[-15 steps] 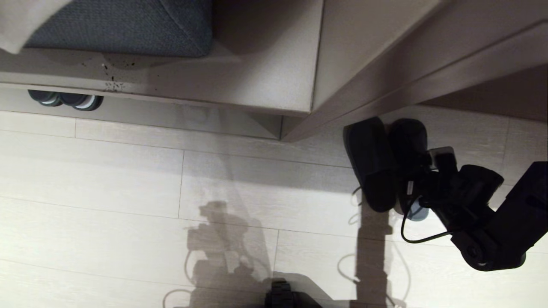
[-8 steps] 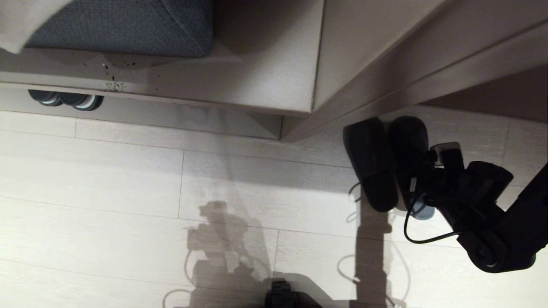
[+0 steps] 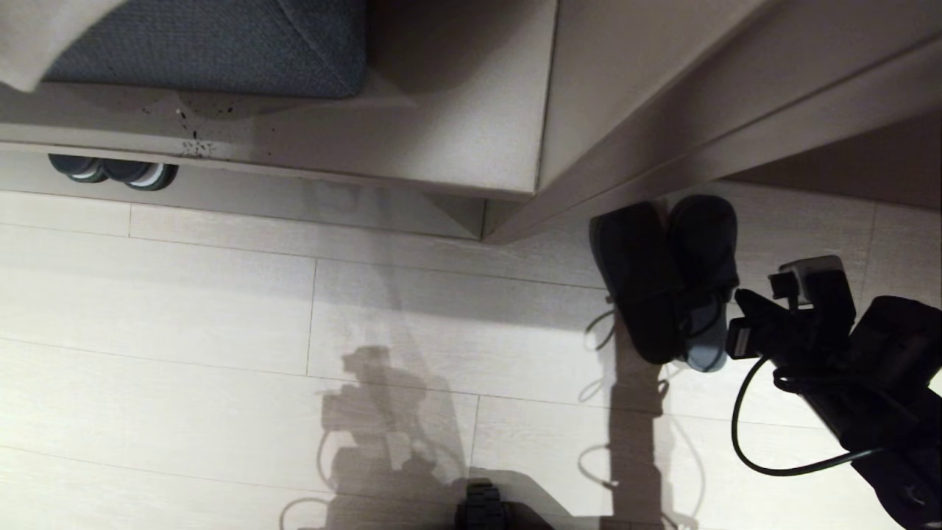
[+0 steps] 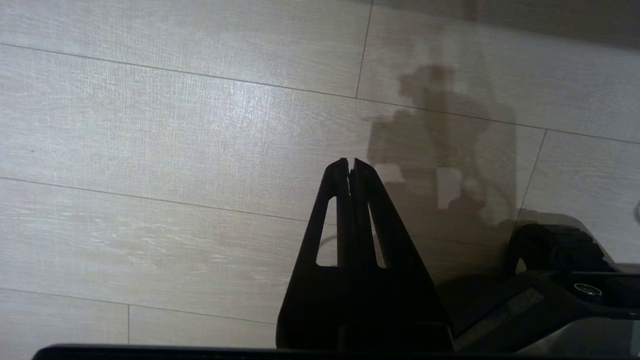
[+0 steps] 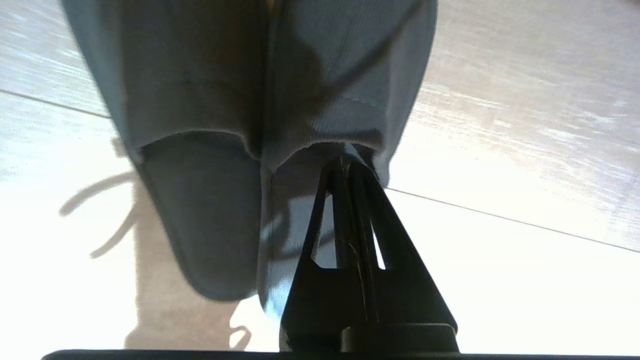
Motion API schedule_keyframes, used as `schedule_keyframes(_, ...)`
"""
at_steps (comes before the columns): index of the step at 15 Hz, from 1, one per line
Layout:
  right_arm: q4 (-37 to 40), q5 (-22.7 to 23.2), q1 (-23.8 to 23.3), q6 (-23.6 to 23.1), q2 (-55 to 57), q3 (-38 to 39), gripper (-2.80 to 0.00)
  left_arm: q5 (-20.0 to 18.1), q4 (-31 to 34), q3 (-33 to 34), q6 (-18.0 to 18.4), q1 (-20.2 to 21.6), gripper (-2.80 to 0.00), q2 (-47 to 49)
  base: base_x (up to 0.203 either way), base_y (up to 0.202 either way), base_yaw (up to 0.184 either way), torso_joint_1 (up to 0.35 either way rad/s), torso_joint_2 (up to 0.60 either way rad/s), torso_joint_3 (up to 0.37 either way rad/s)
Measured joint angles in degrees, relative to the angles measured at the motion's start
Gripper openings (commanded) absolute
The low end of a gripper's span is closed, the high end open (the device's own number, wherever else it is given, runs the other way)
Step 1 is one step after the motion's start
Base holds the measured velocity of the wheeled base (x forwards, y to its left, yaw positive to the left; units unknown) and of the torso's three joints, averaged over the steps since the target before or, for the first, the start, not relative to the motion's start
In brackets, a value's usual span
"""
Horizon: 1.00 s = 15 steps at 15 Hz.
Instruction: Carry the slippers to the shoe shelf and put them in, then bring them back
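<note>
Since a second ago, we see the right end effector [image 3: 738,298] has drawn back from over the slippers [image 3: 666,283] toward the near right, so both slippers now show nearly whole in the head view. The pair lies side by side and touching on the pale plank floor [image 3: 221,309], toes toward the corner of the beige cabinetry, heels toward us. In the right wrist view the right end effector [image 5: 346,165] is closed with its fingers pressed together, tips at the edge of the right-hand slipper's band; we cannot tell whether they pinch the fabric or only touch it. The left end effector [image 4: 350,162] hangs over bare floor, fingers closed on nothing. At far left, another dark pair of shoes [image 3: 114,171] with a pale sole stripe peeks from under the desk [image 3: 412,140] carrying the blue cushion [image 3: 213,44].
</note>
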State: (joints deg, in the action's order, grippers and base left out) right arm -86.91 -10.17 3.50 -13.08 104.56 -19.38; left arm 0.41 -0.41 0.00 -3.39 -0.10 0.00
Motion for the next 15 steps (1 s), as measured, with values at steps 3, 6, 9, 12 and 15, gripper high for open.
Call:
schedule_keyframes(3, 0.0, 0.2, 0.1, 1.0, -3.6, 3.1, -2.8, 0.0, 0.0, 0.0, 0.0, 0.0, -2.8, 0.0, 0.0, 0.0, 0.0, 0.0, 0.0, 0.0)
schedule_keyframes(6, 0.0, 3.3, 0.2, 1.6, -8.6, 6.9, -2.8, 0.0, 0.0, 0.0, 0.0, 0.0, -2.8, 0.0, 0.0, 0.0, 0.0, 0.0, 0.0, 0.0)
schedule_keyframes(9, 0.3, 4.9, 0.2, 1.6, -16.1, 11.3, -2.8, 0.0, 0.0, 0.0, 0.0, 0.0, -2.8, 0.0, 0.0, 0.0, 0.0, 0.0, 0.0, 0.0)
schedule_keyframes(12, 2.7, 5.1, 0.2, 1.7, -24.5, 16.2, -2.8, 0.0, 0.0, 0.0, 0.0, 0.0, -2.8, 0.0, 0.0, 0.0, 0.0, 0.0, 0.0, 0.0)
schedule_keyframes(15, 9.6, 5.0, 0.1, 1.9, -34.3, 18.4, -2.8, 0.0, 0.0, 0.0, 0.0, 0.0, -2.8, 0.0, 0.0, 0.0, 0.0, 0.0, 0.0, 0.0)
